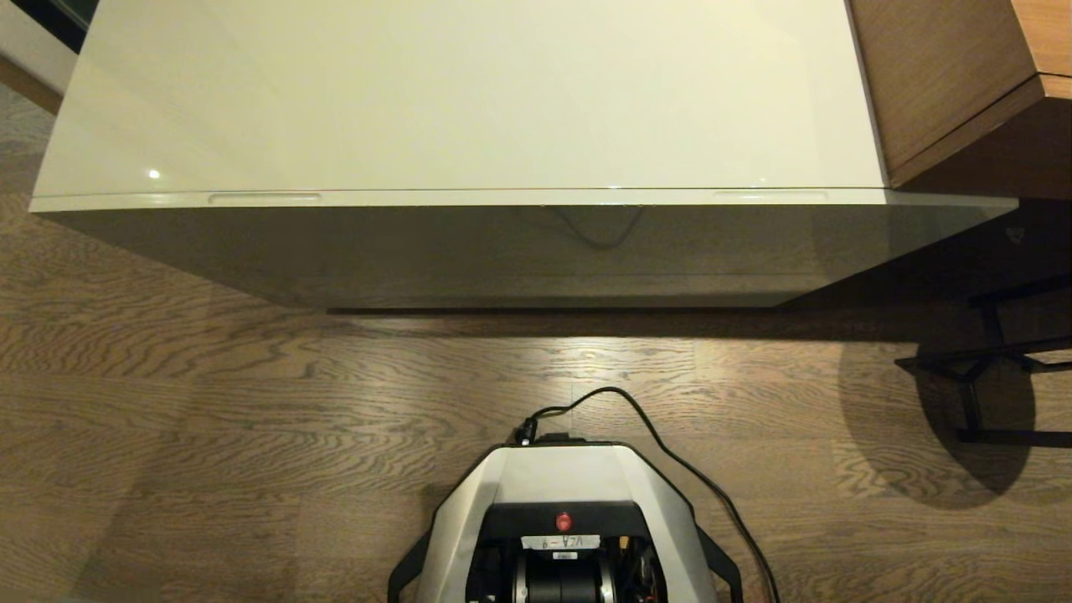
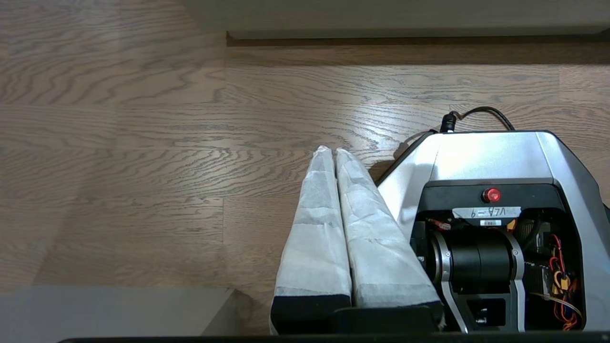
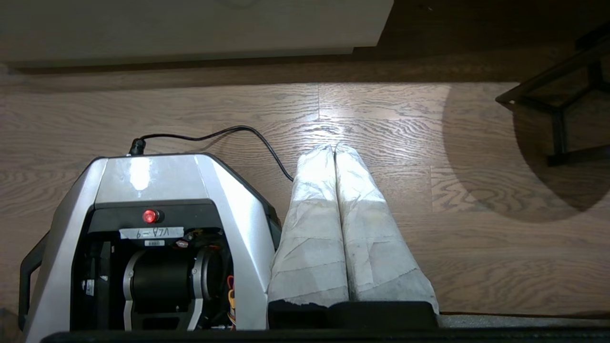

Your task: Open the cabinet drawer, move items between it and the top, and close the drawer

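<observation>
Head view: cabinet drawer (image 1: 519, 198) shut under bare top (image 1: 469, 92); no arms.
Wrist views: left gripper (image 2: 331, 152), right gripper (image 3: 333, 148), jaws together over floor (image 2: 143, 143).

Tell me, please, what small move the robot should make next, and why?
Probably raise the left gripper toward the drawer's left slot. The drawer is shut, the top bare, and both grippers, the right gripper too, hang shut beside the base, holding nothing.
</observation>
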`<state>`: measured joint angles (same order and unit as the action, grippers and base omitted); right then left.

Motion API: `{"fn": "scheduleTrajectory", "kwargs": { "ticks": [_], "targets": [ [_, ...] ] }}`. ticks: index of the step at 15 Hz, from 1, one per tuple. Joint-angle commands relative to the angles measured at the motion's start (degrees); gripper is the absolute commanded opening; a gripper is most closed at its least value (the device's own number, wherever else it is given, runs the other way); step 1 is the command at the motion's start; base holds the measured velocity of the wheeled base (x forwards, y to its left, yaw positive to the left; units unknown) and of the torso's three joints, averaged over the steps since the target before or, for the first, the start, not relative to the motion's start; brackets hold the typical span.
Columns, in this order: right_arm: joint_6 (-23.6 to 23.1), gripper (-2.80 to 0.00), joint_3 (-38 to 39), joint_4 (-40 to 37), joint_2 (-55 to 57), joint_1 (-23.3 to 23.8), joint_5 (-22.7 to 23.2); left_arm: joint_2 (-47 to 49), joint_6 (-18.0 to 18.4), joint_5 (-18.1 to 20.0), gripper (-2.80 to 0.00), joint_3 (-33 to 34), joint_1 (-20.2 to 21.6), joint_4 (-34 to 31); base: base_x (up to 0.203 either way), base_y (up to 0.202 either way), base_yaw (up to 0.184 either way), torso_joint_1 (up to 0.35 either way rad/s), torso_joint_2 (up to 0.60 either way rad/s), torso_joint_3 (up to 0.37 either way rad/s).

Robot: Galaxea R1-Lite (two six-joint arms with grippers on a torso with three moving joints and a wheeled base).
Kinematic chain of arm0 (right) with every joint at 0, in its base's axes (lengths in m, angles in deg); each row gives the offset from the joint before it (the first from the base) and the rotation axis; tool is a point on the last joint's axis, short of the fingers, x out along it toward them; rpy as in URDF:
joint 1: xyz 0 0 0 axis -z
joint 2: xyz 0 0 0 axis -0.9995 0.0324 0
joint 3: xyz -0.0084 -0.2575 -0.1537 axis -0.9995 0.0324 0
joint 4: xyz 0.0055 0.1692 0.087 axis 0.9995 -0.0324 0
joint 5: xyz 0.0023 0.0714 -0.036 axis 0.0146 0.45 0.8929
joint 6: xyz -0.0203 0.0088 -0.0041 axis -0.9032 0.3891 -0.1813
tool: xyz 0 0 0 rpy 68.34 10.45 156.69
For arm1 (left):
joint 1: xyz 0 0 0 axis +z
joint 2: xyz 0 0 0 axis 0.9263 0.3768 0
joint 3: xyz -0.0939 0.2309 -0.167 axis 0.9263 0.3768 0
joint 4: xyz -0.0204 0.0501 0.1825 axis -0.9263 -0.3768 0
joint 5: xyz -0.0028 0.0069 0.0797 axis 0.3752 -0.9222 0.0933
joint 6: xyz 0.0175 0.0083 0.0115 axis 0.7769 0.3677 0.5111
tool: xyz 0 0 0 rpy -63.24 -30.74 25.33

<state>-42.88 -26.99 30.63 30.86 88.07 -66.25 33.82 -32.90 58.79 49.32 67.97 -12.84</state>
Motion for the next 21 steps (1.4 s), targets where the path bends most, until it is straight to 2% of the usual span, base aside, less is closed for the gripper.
{"fn": "scheduleTrajectory", "kwargs": {
  "ticks": [1, 21],
  "targets": [
    [-0.1, -2.80, 0.1, 0.0, 0.0, 0.0, 0.0, 0.1, 0.0, 0.0, -2.80, 0.0, 0.1, 0.0, 0.000, 0.000, 0.000, 0.000, 0.00, 0.000],
    [0.0, -2.80, 0.1, 0.0, 0.0, 0.1, 0.0, 0.1, 0.0, 0.0, -2.80, 0.0, 0.1, 0.0, 0.000, 0.000, 0.000, 0.000, 0.00, 0.000]
  ]
}}
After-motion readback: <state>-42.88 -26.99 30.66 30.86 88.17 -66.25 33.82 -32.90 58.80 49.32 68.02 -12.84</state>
